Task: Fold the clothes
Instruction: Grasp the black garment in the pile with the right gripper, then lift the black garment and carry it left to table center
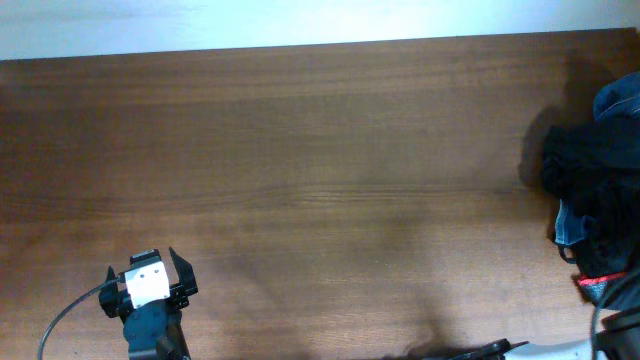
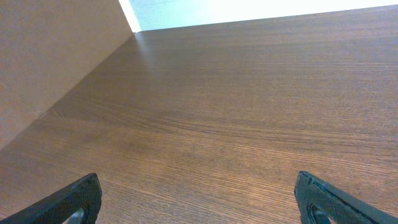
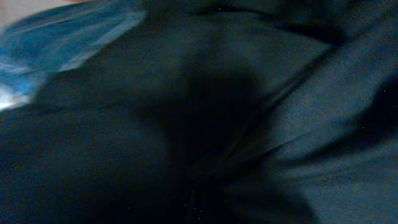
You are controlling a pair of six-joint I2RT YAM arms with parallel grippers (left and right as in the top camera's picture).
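Observation:
The clothes (image 1: 590, 190) lie bunched as black fabric at the table's right edge, with a strip of red edge (image 1: 598, 284) at the near end. Black cloth (image 3: 261, 106) fills the right wrist view, and its folds pucker toward the bottom middle, where my right gripper is shut on it. The fingers themselves are buried in the dark fabric. Only part of the right arm (image 1: 545, 349) shows along the bottom edge of the overhead view. My left gripper (image 1: 142, 258) stands open over bare wood at the near left, with nothing between its fingers (image 2: 81, 199).
Blue denim (image 1: 620, 100) lies in the same heap at the far right, and a pale blue patch (image 1: 567, 228) shows beside the black cloth. More blue fabric (image 3: 56, 43) is in the right wrist view. The brown wooden table (image 1: 320, 180) runs to a light back edge.

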